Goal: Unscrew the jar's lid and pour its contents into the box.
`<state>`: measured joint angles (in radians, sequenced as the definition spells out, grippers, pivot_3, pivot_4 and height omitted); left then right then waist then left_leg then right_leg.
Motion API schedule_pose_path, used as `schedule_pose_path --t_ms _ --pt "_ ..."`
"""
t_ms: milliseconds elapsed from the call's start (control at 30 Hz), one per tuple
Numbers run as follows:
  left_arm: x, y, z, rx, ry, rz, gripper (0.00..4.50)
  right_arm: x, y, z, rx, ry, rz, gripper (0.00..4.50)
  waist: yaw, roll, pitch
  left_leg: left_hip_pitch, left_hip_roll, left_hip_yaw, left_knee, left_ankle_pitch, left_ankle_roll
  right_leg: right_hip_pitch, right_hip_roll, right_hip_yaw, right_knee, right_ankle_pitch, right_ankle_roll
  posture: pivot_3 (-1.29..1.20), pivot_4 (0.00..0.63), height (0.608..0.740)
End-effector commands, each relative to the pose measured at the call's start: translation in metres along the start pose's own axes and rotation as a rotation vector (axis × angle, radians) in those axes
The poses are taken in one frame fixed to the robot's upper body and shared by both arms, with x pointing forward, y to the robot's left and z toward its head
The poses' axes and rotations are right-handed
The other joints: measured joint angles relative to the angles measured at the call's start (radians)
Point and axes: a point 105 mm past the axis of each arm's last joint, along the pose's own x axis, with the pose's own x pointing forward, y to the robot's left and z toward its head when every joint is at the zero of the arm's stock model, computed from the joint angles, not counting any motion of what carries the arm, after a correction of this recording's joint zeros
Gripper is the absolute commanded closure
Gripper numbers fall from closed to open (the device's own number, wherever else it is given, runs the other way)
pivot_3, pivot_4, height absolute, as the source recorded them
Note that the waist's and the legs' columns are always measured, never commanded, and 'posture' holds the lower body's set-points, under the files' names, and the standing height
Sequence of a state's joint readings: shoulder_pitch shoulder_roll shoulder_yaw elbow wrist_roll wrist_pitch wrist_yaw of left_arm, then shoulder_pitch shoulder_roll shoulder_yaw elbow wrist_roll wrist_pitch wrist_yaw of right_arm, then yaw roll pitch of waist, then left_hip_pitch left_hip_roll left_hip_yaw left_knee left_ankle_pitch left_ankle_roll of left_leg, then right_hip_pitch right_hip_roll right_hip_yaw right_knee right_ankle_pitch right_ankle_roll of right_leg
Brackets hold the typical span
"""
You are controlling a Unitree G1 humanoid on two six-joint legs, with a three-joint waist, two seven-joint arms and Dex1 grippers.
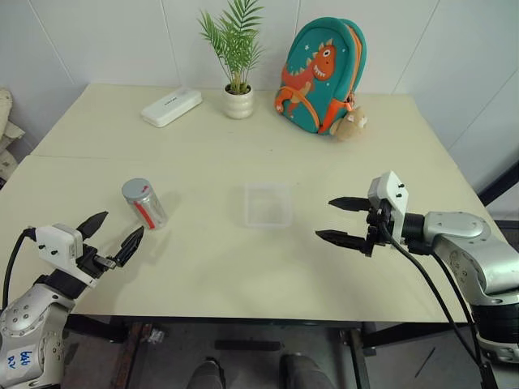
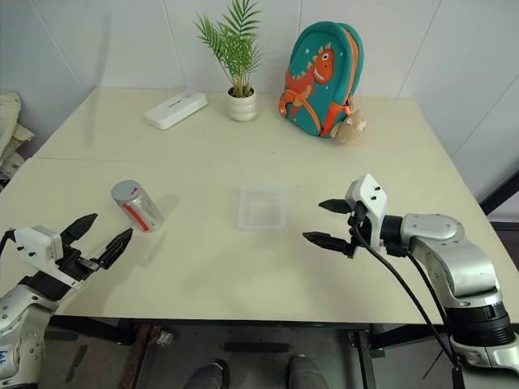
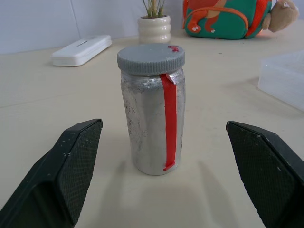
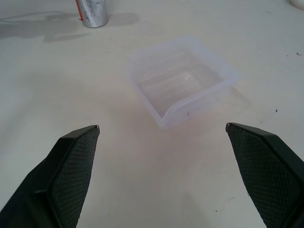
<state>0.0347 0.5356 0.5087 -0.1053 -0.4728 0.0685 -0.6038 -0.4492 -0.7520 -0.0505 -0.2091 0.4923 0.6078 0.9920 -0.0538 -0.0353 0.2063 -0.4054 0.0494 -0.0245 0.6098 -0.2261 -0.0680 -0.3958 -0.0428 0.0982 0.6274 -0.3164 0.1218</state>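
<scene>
Jar [image 1: 144, 203] stands upright on the table [image 1: 203, 267], lid [image 3: 151, 58] on. We see left gripper [image 1: 112, 234] and right gripper [image 1: 340, 220] spread wide, both empty.

The jar [image 3: 152, 123] is seen to have a dull, crinkled silvery wall like foil, with a glossy red tape strip stuck down its side. The lid [image 3: 151, 58] is of matt grey plastic, ribbed round its edge. The box [image 4: 183, 78] is made of thin, clear, slightly frosted plastic with a smooth sheen. The bench [image 1: 203, 267] is faced with a smooth, matt cream surface. The fingers [image 3: 71, 171] of the left claw [image 1: 113, 235] are of black plastic with a fine cross-hatched texture, and those of the right claw [image 1: 345, 220] look the same. The plant pot [image 1: 238, 103] is finished in glossy white ceramic, ridged. The backpack [image 1: 323, 74] appears to be of soft cloth.
</scene>
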Motion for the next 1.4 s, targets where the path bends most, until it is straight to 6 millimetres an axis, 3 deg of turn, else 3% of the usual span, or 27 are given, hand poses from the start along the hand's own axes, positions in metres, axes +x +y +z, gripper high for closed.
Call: schedule_pose_path --t_ms 33,333,600,800,1400 --pt "0.000 0.005 0.016 0.046 -0.031 0.004 0.05 -0.007 -0.001 0.017 -0.067 -0.049 -0.014 0.00 -0.001 0.000 0.000 0.000 0.000 0.000 0.000 0.000 0.000 0.000 0.000 0.000 0.000 0.000 0.000 0.00 0.150 0.740" --pt "0.006 0.005 0.022 0.037 -0.062 0.085 0.05 -0.003 -0.001 0.018 -0.074 -0.051 0.003 0.00 0.000 0.000 0.000 0.001 0.000 0.004 0.002 -0.001 0.001 0.000 0.000 0.004 0.000 0.000 0.000 0.00 0.150 0.740" --pt "0.006 -0.005 0.013 -0.023 -0.033 0.168 0.05 0.007 0.000 0.024 -0.082 -0.063 0.044 0.00 -0.001 0.000 0.000 0.001 0.000 0.005 0.002 -0.001 0.001 -0.001 0.001 0.005 0.000 0.003 0.006 0.00 0.150 0.740" --pt "0.013 0.000 0.007 -0.028 -0.038 0.223 0.05 0.014 -0.003 0.029 -0.115 -0.064 0.054 0.00 0.000 0.000 0.000 0.001 0.000 0.006 0.003 -0.001 0.002 -0.001 0.000 0.007 0.000 0.004 0.006 0.00 0.150 0.740" --pt "0.063 -0.001 -0.009 -0.080 -0.061 0.253 0.05 0.011 -0.002 0.032 -0.144 -0.057 0.049 0.00 0.001 0.000 0.000 0.001 -0.001 0.007 0.003 -0.001 0.002 -0.001 0.001 0.008 -0.001 0.005 0.009 0.00 0.150 0.740"
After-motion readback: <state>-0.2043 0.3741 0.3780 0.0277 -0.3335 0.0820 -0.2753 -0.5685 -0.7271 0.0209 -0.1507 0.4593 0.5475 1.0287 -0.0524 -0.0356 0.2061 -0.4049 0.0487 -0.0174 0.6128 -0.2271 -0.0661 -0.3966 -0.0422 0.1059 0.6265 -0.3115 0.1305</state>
